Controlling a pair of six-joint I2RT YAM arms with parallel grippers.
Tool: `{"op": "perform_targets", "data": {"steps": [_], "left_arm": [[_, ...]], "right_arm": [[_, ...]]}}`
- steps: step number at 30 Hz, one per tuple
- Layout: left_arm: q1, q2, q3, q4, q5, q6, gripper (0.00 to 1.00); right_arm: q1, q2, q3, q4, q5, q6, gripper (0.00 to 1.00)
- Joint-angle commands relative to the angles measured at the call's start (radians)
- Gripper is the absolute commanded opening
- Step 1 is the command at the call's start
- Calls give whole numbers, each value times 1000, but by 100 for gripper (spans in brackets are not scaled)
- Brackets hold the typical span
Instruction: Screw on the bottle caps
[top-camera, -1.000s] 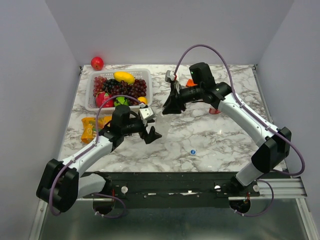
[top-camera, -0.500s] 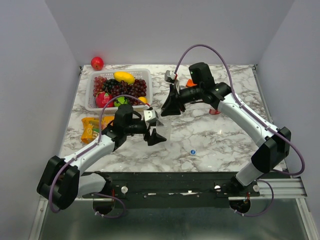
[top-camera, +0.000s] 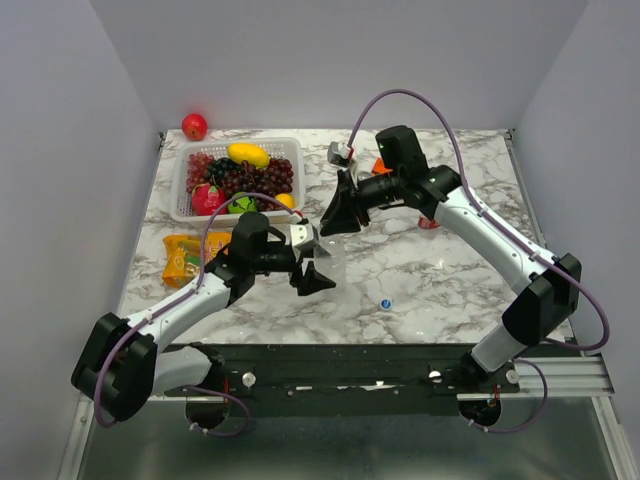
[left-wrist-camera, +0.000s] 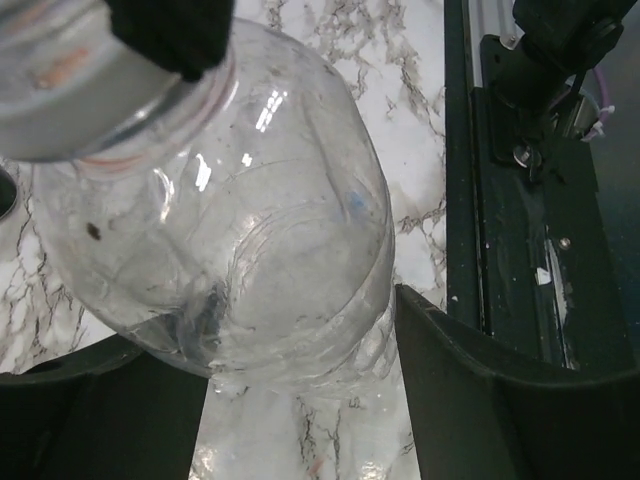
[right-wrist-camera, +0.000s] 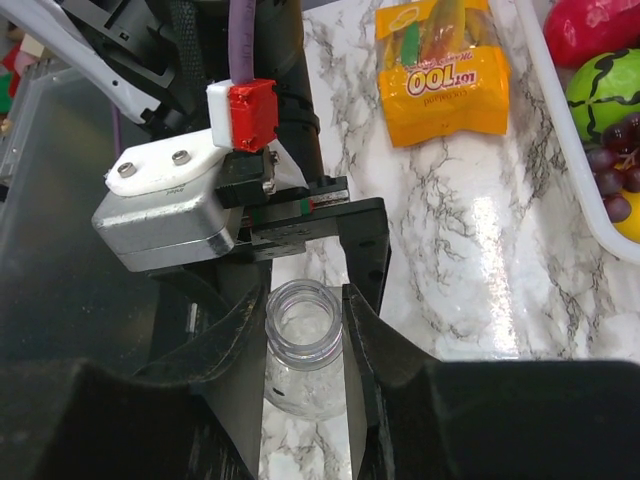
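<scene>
Bottle (right-wrist-camera: 298, 348) in right gripper (right-wrist-camera: 303, 296) (uncapped)

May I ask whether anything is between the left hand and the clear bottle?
Nothing visible is. The bottle sits directly between the fingers of the left hand, and the right hand holds only its neck.

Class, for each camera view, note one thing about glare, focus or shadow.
Left wrist: the clear bottle fills the frame, with white glints on its shoulder and its upper end blurred. Right wrist: glare streaks the marble table; the right gripper's fingers in front are soft. Top external: even light, faint shadows.
</scene>
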Motion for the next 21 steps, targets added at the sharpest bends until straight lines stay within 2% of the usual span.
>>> {"op": "perform_targets", "data": {"steps": [1,2,7,13,14,15,17,18,19,21], "left_arm": [[-11,-27,-61,157,-53,-167,96],[-13,-24,-64,178,-48,-185,99],[-17,6,-53,238,-19,-279,98],[1,91,100,87,107,-187,75],[3,111,111,86,130,-187,67],[3,119,132,83,136,-186,65],[6,121,146,79,121,-179,62],[10,118,154,77,115,-175,61],[12,110,157,51,102,-147,61],[22,98,159,13,58,-101,55]], "right_arm": [[7,-33,13,67,-43,71,17],[7,-33,15,73,-52,98,17],[7,-50,13,78,-72,100,16],[-15,-50,4,126,-81,116,16],[-18,-50,5,136,-86,119,16],[-18,-49,5,139,-86,120,17],[-23,-50,8,135,-59,122,27],[-29,-58,10,127,-40,122,36],[-36,-75,13,120,-23,120,53],[-76,-95,68,49,30,65,62]]}}
